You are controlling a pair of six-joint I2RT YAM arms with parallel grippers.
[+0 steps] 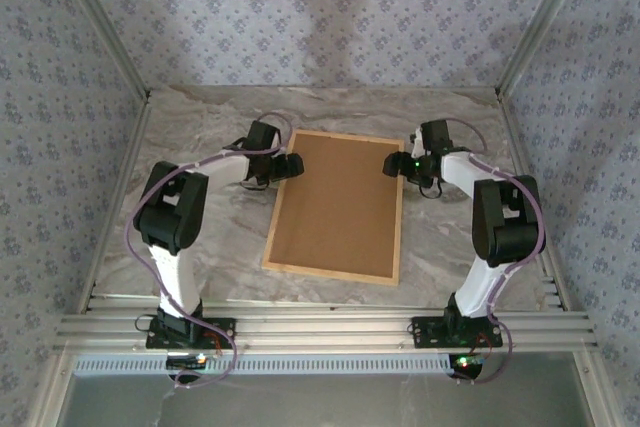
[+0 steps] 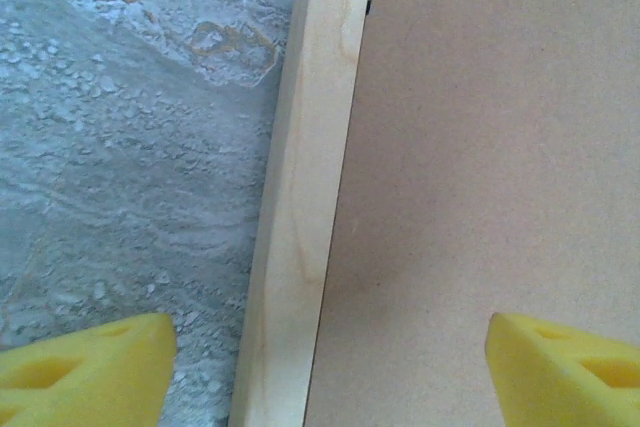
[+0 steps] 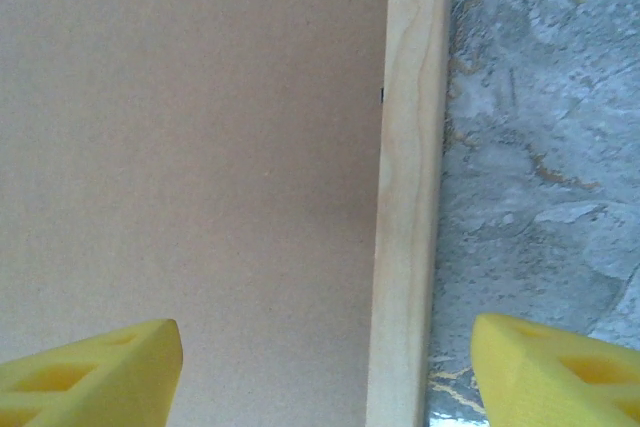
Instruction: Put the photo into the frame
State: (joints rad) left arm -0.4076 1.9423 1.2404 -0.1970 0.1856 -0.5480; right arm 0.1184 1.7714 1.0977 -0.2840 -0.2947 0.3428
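**Two open grippers set astride the frame's long rails**

Two arms are seen reaching inward in the overhead view. The frame [image 1: 330,274] is laid flat on the marbled table [image 1: 430,247] at the centre of the picture, its long sides running from bottom to top with a slight lean to the right. Its opening is covered by a plain brown backing board [image 1: 338,202].

The left gripper [image 1: 293,165] is held at the upper part of the frame's left rail, and the right gripper [image 1: 392,165] at the upper part of the right rail, the two roughly level with each other.

In the left wrist view, the left gripper [image 2: 325,377] is shown with its yellow fingers [image 2: 90,372] spread wide apart at the bottom corners. The pale wood rail [image 2: 300,207] runs up between them, with the table [image 2: 120,147] on the left and the board [image 2: 480,147] on the right.

In the right wrist view, the right gripper [image 3: 325,372] is likewise spread wide, nothing being clamped. One finger [image 3: 560,372] lies over the table [image 3: 540,147] at the lower right, the other over the board [image 3: 200,147] at the lower left, with the rail [image 3: 405,207] between them. A strip of another rail is caught at the upper left corner.

Whether any finger is touching the surface beneath cannot be told.
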